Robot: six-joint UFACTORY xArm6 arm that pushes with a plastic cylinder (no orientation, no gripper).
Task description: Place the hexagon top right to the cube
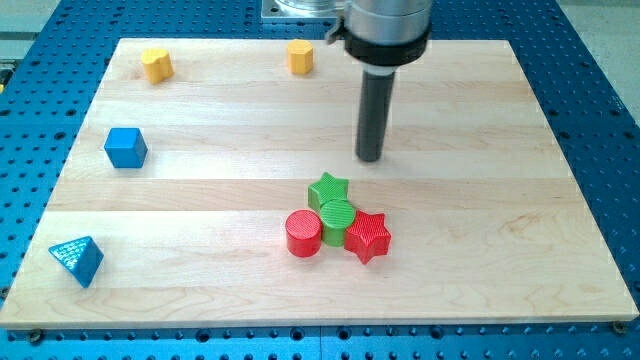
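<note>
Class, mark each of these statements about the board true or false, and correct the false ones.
1. My tip touches the blue cube. False: it stands far to the view's right of it, above the green star.
2. The red cylinder sits left of the red star. True.
3. The yellow hexagon lies at the view's bottom. False: near the top edge.
4. A blue pyramid-like block sits at the bottom left. True.
</note>
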